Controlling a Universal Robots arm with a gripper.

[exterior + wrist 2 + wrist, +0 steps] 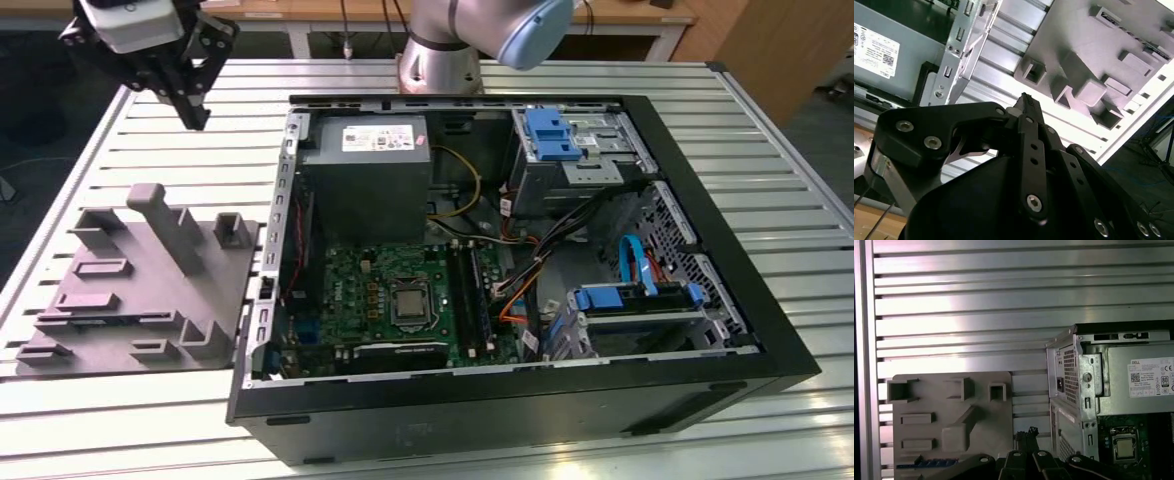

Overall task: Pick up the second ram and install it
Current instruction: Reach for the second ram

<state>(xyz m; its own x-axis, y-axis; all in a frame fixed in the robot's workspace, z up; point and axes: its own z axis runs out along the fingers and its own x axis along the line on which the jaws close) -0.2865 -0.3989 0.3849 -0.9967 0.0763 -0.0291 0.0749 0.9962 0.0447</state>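
The second ram [929,461] shows in the first wrist view as a slim blue-green strip lying in a long slot near one edge of the grey fixture [954,410]. My gripper [198,118] hangs high over the slatted table at the exterior view's far left, beyond the fixture [134,290] and well apart from the ram. Its black fingers [1026,117] meet at their tips with nothing between them. The open computer case [521,250] lies to the exterior view's right of the fixture. On its green motherboard [400,290], long black sockets [470,290] run beside the processor.
Inside the case are a grey power supply [367,175], blue drive brackets [550,135] and loose cables [534,260]. The fixture carries upright posts [167,225]. The case's metal side wall [280,230] rises between fixture and motherboard. The arm's base [441,60] stands behind the case.
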